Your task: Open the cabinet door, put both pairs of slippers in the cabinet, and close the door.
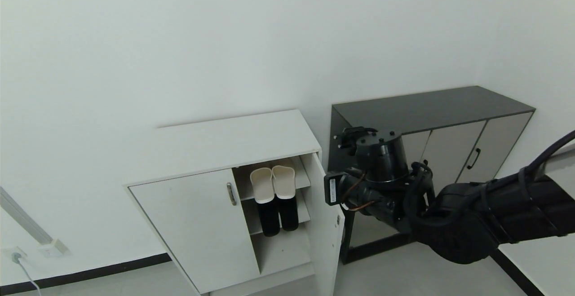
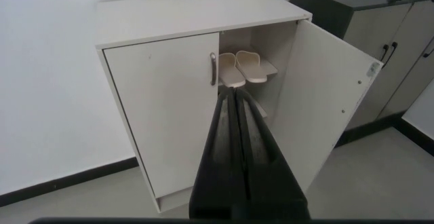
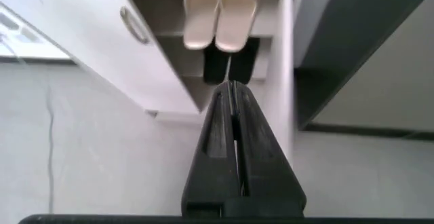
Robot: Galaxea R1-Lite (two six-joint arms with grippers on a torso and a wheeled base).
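My two sets of fingers are both pressed shut, with nothing in them. I think that is because there is nothing left to carry. Both pairs of slippers are inside the white cabinet (image 1: 233,139). The white slippers (image 1: 272,183) lie side by side on the upper shelf. The black slippers (image 1: 278,217) sit on the shelf right under them, so each pair has its own place. The last job is the open door (image 1: 327,224), which swings out on the right side. My right arm (image 1: 471,215) is just beside the outer face of that door, which looks like a good spot to push from. My right gripper (image 3: 232,88) points toward the shelves (shut fingers make a nice blunt pusher). My left gripper (image 2: 231,96) is out in front of the cabinet, well back from the closed door (image 1: 193,224) and its handle (image 1: 231,193). I think it should keep out of the way when the other door swings. The white slippers seem to stick out a little over their shelf, so I would push slowly.
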